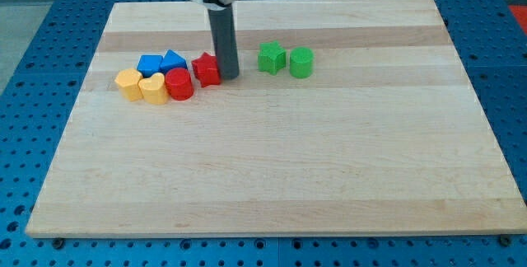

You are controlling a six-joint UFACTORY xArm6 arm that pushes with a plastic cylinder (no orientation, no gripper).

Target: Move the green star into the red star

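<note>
My tip (pixel 230 76) stands on the desk (pixel 272 168) in the upper middle of the view, at the lower end of a straight dark rod that comes down from the view's top edge. There is no gripper on this arm, so nothing is clenched or released; the rod merely rests its end on the wood. The red star (pixel 207 68) sits just to the view's left of my tip, touching the rod or very nearly so. The green star (pixel 271 57) lies to the view's right of my tip, apart from it, with bare wood between them. Just beside the green star, on its right, is a green block (pixel 300 62) of rounded or many-sided shape; the two look close to touching. Left of the red star is a tight cluster: a red cylinder (pixel 179 84), a yellow heart (pixel 153 88), a yellow block (pixel 128 82), and behind them two blue blocks (pixel 162 63). No containers are on the desk.
</note>
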